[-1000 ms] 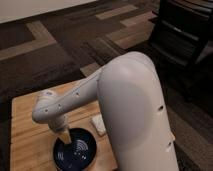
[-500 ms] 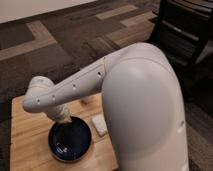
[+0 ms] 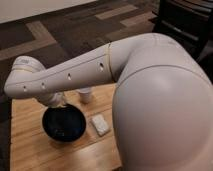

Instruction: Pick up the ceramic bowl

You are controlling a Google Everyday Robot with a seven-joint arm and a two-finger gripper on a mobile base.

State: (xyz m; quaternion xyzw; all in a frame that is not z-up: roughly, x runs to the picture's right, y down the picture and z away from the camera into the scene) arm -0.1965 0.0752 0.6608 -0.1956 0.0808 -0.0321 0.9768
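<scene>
The ceramic bowl (image 3: pixel 63 124) is dark blue-black and round, and it is over the left part of the wooden table (image 3: pixel 30 150). My gripper (image 3: pixel 58 103) comes down from the white arm (image 3: pixel 75 75) onto the bowl's far rim. It is shut on that rim, and the bowl moves along with it. The fingertips are mostly hidden by the wrist and the bowl's edge.
A white cup (image 3: pixel 85 95) stands just behind and to the right of the bowl. A small white block (image 3: pixel 100 124) lies on the table right of the bowl. My large white body (image 3: pixel 165 115) fills the right side. Dark carpet and a black chair (image 3: pixel 185 22) lie beyond.
The bowl has moved away from the table's near edge, up and left in the view, together with my gripper. The white block has stayed in place. The arm has swung left.
</scene>
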